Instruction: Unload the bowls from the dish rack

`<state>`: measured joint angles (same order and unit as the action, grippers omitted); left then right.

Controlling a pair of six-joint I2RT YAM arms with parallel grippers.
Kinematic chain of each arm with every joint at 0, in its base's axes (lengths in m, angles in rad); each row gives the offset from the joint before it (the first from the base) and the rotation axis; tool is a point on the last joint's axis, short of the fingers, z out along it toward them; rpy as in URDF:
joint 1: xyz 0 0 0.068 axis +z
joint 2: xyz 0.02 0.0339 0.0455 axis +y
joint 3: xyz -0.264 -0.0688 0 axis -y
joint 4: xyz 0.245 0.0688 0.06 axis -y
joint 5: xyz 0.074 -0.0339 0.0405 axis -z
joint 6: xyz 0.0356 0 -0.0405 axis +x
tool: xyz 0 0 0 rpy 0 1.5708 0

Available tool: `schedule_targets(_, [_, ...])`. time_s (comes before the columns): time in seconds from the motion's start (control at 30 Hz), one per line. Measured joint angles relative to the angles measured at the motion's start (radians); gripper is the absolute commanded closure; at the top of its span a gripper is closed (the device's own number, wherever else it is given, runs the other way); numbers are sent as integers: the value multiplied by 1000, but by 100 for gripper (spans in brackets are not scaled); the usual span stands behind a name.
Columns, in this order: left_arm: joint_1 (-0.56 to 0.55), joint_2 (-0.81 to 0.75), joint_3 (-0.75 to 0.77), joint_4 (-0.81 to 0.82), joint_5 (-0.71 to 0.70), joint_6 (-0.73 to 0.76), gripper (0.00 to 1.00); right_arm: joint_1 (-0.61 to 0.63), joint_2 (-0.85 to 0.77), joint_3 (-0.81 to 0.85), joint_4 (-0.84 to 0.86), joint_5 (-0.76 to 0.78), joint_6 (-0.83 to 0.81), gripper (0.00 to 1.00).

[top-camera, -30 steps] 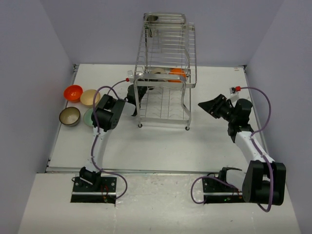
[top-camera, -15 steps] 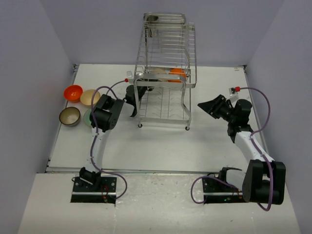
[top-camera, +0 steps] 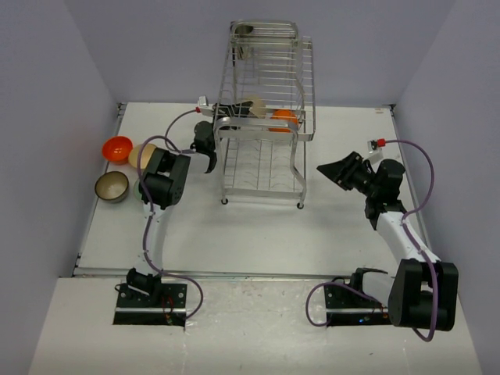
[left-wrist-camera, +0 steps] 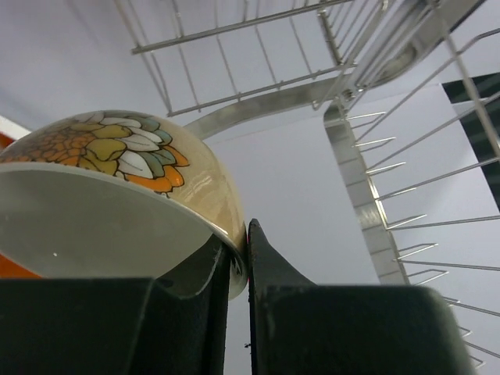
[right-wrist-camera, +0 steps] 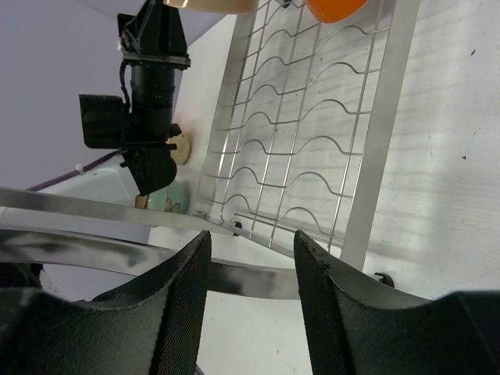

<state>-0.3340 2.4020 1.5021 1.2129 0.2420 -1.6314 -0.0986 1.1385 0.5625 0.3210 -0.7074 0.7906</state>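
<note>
The right end effector [top-camera: 326, 169] hangs half open and empty over bare table [top-camera: 258, 234], four bowls (orange bowl [top-camera: 117, 146], plain cream bowl [top-camera: 139, 153], brown bowl [top-camera: 112, 186], green bowl) hug the left edge, and farther back the left end effector [left-wrist-camera: 239, 234] pinches a leaf-painted bowl [left-wrist-camera: 117, 156] at the dish rack [top-camera: 266, 78], near a second orange bowl [top-camera: 285, 119].

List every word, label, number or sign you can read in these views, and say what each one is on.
No text can be read in any view.
Cream bowl in the left gripper: painted leaf pattern only, no lettering.
Dish rack: bare wire, no label visible.
Red tag on the right arm's cable: too small to tell whether it bears any text.
</note>
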Motion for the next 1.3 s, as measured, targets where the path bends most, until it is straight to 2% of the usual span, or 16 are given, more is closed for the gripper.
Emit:
schedule_targets(0.17, [21, -15, 0, 24, 24, 1, 100, 0, 0, 0, 0, 0, 1, 52])
schedule_targets(0.33, [39, -94, -141, 21, 53, 34, 100, 0, 0, 0, 1, -3, 2, 52])
schedule_targets(0.5, [80, -256, -316, -10, 118, 126, 100, 0, 0, 0, 14, -18, 9, 52])
schedule_targets(0.67, [143, -474, -382, -113, 169, 267, 100, 0, 0, -8, 50, -25, 25, 52])
schedule_targets(0.83, [201, -671, -380, -349, 190, 451, 100, 0, 0, -17, 61, -30, 32, 52])
schedule_targets(0.93, [232, -744, -336, -610, 176, 587, 100, 0, -1, -19, 61, -35, 31, 52])
schedule_targets(1.13, [316, -786, -230, -1093, 74, 830, 100, 0, -1, -20, 61, -45, 31, 52])
schedule_targets(1.3, [371, -759, -61, -1492, -108, 1029, 100, 0, -1, -26, 77, -45, 32, 52])
